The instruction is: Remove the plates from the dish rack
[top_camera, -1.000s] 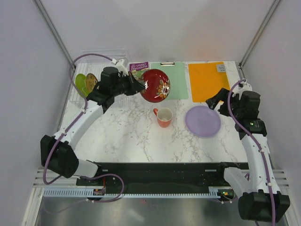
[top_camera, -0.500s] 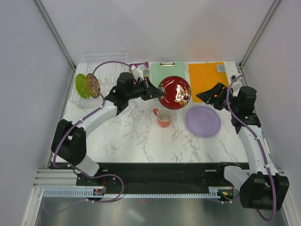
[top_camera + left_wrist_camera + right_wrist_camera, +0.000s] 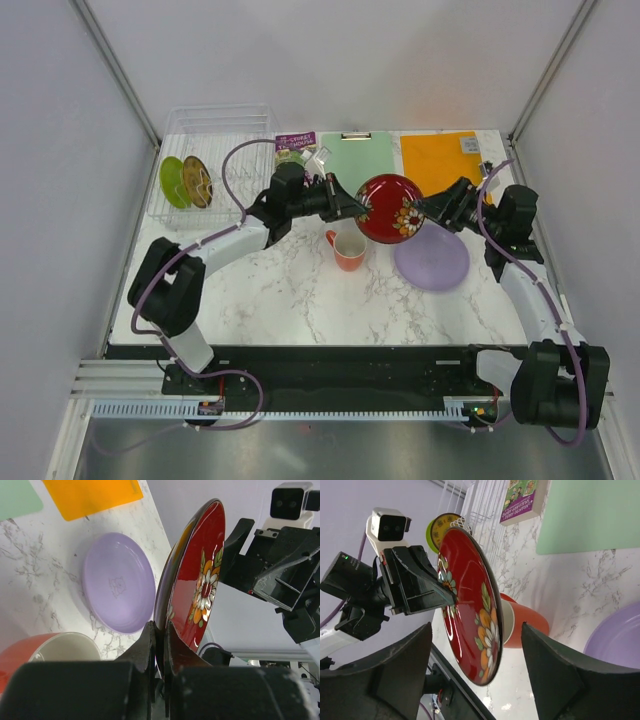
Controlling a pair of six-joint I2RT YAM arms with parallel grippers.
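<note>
The left gripper (image 3: 350,205) is clamped shut on the rim of the red plate (image 3: 390,208), which it holds off the table (image 3: 280,290) and nearly flat, face up. The left wrist view shows the two fingers pinching the lower rim, one on each face.

The right gripper (image 3: 432,208) sits at the opposite edge of the same plate. Its jaws are spread wide, one on either side of the plate. The right wrist view shows a gap between each finger and the plate, so this gripper is not gripping it.

The red plate is glossy, with a dark back and rim. Its face carries orange and white flowers with green leaves. From above, it hangs near the middle of the table, just behind an orange mug (image 3: 348,250) and in front of a green clipboard (image 3: 360,160).

The lavender plate (image 3: 432,262) lies flat on the table, right of the mug and below the right gripper. It is plain, apart from a faint mark at its centre.

The dish rack (image 3: 215,125), made of thin white wire, stands at the far left corner. Two plates stand upright in it side by side: a lime green plate (image 3: 171,182) and, to its right, a smaller dark plate with a yellow pattern (image 3: 196,181).

An orange mat (image 3: 440,165) and a small purple booklet (image 3: 295,142) lie along the far edge of the table.
</note>
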